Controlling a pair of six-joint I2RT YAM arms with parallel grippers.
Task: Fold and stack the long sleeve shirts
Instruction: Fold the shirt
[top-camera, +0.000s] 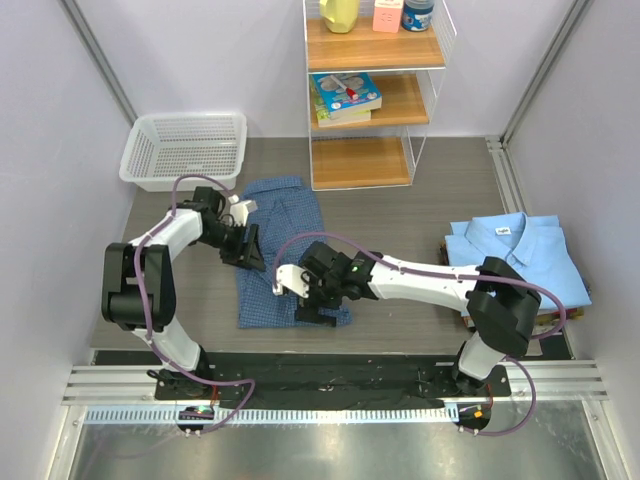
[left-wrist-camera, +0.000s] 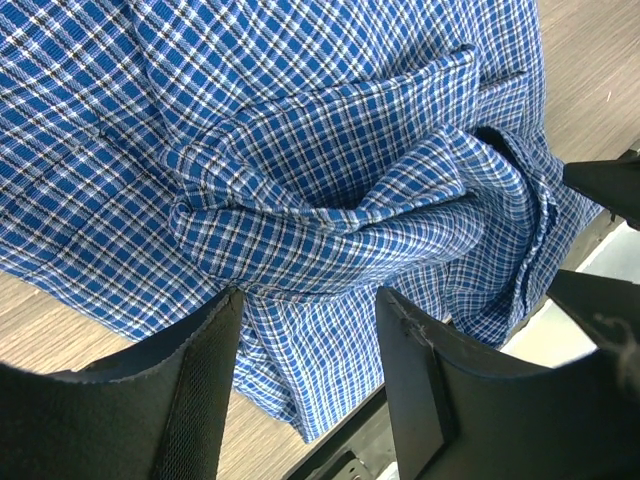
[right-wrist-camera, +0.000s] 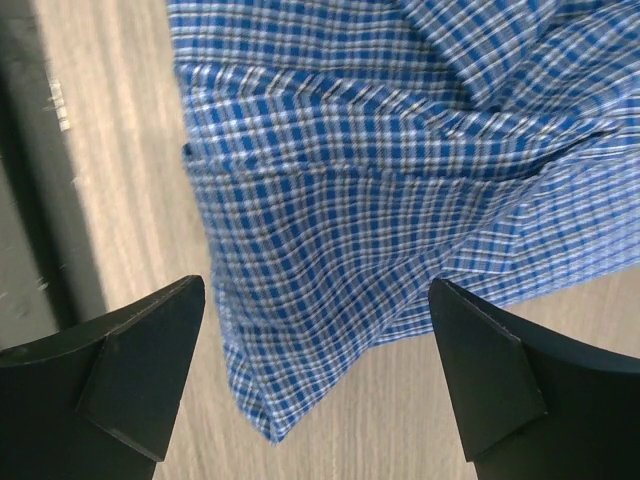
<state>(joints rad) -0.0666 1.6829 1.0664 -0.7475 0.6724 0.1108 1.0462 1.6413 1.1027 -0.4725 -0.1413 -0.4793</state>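
The dark blue checked shirt (top-camera: 283, 215) lies partly folded in the middle of the table. It fills the left wrist view (left-wrist-camera: 300, 150) and the right wrist view (right-wrist-camera: 400, 150). My left gripper (top-camera: 243, 249) is open over the shirt's left edge, jaws either side of a bunched fold, holding nothing (left-wrist-camera: 310, 300). My right gripper (top-camera: 308, 307) is wide open above the shirt's near right corner (right-wrist-camera: 315, 310), apart from the cloth. The light blue shirt (top-camera: 520, 255) with a white neck label lies folded at the right.
A white mesh basket (top-camera: 186, 148) stands at the back left. A wooden shelf unit (top-camera: 365, 90) with books and bottles stands at the back middle. A black strip runs along the near table edge (top-camera: 330, 380).
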